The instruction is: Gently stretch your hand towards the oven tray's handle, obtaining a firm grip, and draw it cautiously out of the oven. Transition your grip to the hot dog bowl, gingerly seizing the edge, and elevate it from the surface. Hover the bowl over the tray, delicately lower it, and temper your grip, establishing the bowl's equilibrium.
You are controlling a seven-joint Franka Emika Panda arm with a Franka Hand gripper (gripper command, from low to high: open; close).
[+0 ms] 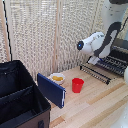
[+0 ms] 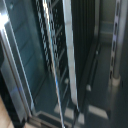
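Pale woven screens back a light wooden worktop (image 1: 95, 102), and at the exterior view's right edge the oven tray (image 1: 102, 67) lies drawn out over the wood, its thin dark parallel bars ending in the oven tray's handle (image 1: 94, 73), the long front bar nearest the middle of the worktop. Behind it only a dark sliver of the oven (image 1: 121, 47) shows at the frame's edge. The white and black arm (image 1: 100, 42) reaches down just above the rack, hiding the gripper, so I cannot tell whether it is released or clenched, nor whether it touches the rack. The wrist view is blurred and close: the same tray bars (image 2: 59, 45) run steeply beside a glassy dark panel (image 2: 25, 55) with a shiny frame. Well apart from the arm, toward the exterior view's left, the hot dog bowl (image 1: 57, 78) sits on the worktop with yellow-orange food inside. A red cup (image 1: 77, 85) stands between bowl and rack, a blue flat panel (image 1: 51, 90) leans just beside the bowl, and a large black fabric case (image 1: 20, 97) fills the lower left corner.
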